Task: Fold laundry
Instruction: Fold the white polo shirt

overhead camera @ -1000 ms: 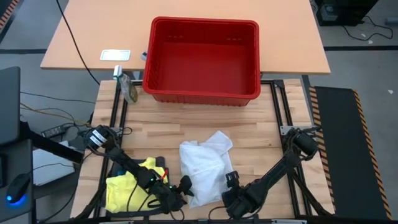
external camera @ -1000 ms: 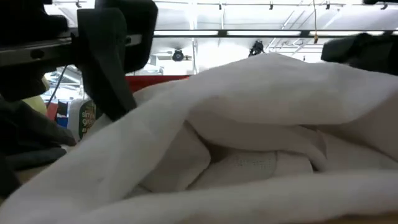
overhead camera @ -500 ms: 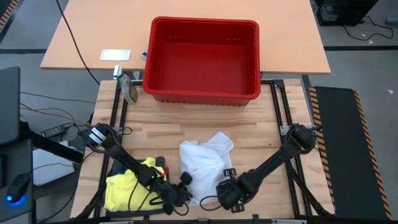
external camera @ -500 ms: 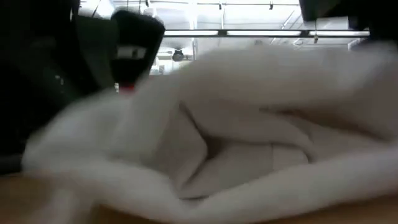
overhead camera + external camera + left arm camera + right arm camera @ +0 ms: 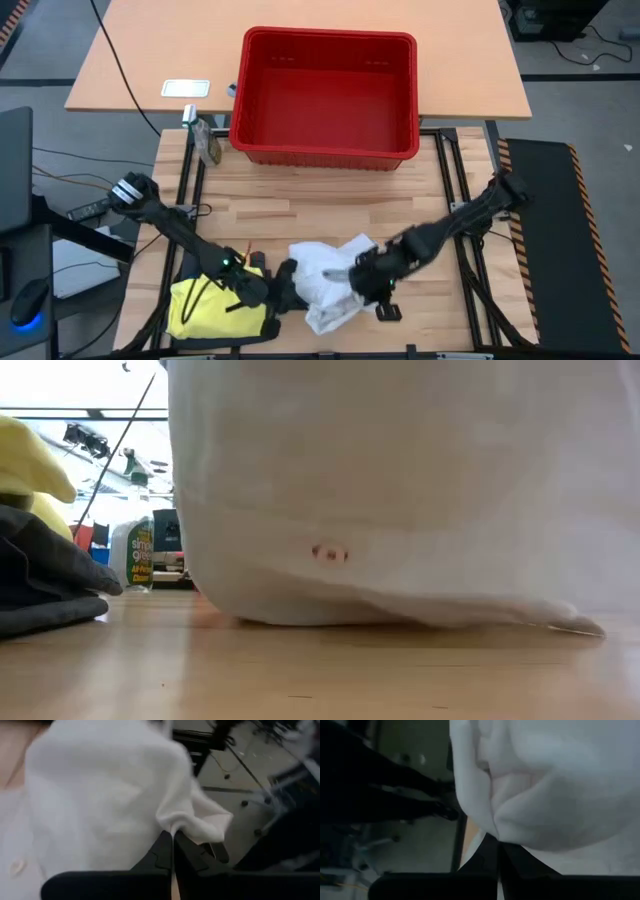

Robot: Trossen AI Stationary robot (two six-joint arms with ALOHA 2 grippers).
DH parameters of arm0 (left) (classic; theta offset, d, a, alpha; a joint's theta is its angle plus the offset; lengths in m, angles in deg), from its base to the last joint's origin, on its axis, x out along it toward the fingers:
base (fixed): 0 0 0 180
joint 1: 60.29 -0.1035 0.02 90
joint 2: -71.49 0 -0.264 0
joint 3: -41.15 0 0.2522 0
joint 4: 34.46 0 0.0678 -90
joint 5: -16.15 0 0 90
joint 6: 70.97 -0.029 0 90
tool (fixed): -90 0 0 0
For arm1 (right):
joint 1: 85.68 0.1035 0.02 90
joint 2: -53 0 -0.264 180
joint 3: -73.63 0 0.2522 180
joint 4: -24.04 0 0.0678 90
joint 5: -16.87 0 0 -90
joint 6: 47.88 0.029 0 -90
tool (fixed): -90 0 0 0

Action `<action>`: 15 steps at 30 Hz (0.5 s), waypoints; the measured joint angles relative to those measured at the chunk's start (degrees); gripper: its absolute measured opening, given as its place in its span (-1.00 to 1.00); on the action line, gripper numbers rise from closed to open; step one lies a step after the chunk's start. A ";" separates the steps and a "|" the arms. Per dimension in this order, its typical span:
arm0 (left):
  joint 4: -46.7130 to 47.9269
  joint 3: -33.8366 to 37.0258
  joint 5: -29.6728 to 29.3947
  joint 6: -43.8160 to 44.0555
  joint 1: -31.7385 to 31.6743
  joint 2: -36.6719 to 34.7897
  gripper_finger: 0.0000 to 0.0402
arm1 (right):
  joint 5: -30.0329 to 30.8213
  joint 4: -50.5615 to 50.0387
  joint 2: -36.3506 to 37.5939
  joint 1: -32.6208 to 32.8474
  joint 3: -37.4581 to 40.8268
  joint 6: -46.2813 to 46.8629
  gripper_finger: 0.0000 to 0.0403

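Observation:
The white garment [image 5: 325,282] of the laundry is bunched up between my two grippers near the table's front middle. It hangs like a curtain in the low view [image 5: 400,490], its lower end on the wood. My left gripper [image 5: 287,285] is shut on its left side and my right gripper [image 5: 360,275] is shut on its right side. A yellow garment [image 5: 212,305] lies at the front left, on top of a dark grey one [image 5: 45,585]. My left gripper pinches a gathered fold at the white garment's left edge [image 5: 172,826] between its two shut fingers; how many layers, I cannot tell. The cloth is raised there and hangs down. My right gripper pinches a bunched fold on the garment's right side [image 5: 495,827] between its shut fingers. The cloth hangs below, with its bottom [image 5: 400,615] on the table.
A red plastic basket [image 5: 325,150] stands at the table's far middle. A spray bottle [image 5: 207,142] stands left of it, and a white card [image 5: 186,88] lies on the far desk. Bare wood lies between the basket and the garment.
Both grippers have shut on the white garment and gone up. The garment, which lay crumpled on the table, is now gathered and lifted between them, with only its lower end still on the table.

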 joint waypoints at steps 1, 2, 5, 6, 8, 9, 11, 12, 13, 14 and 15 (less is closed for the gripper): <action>1.88 0.00 0.02 3.11 -0.59 -1.09 -0.96 | -1.32 0.03 0.87 -1.33 0.00 -0.49 -0.98; 3.37 0.00 0.00 5.50 -1.16 -1.86 -0.96 | -2.43 0.04 1.65 -2.71 -0.01 -1.06 -0.98; 7.25 0.00 0.01 9.72 -2.53 -3.54 -0.96 | -3.09 0.10 2.99 -7.01 -0.02 -2.28 -0.98; 8.27 0.00 -0.02 10.54 -2.88 -3.84 -0.96 | -3.13 -0.06 3.13 -8.44 -0.06 -2.30 -0.98; 9.53 0.00 0.00 11.05 -3.38 -3.91 -0.96 | -3.10 -1.01 3.19 -10.65 -0.07 -2.12 -0.98; 10.08 0.00 0.00 10.97 -3.43 -3.91 -0.96 | -2.74 -1.83 3.19 -11.42 -0.07 -2.14 -0.98; 11.34 0.00 -0.05 10.56 -3.04 -3.89 -0.96 | -2.35 -3.76 3.14 -12.32 -0.07 -2.65 -0.98; 12.40 -0.02 -0.05 10.19 -2.70 -3.72 -0.96 | -2.37 -4.65 2.94 -12.36 -0.07 -3.27 -0.98; 13.90 -0.06 -0.05 9.96 -2.29 -3.50 -0.97 | -2.45 -5.66 2.79 -12.16 -0.07 -3.64 -0.98; 15.91 -0.05 0.01 9.91 -1.75 -3.37 -0.98 | -2.67 -6.29 2.70 -11.74 0.25 -3.74 -0.98; 18.07 -0.02 0.00 10.37 -1.23 -3.16 -0.98 | -3.44 -6.23 2.56 -11.18 0.93 -3.74 -0.98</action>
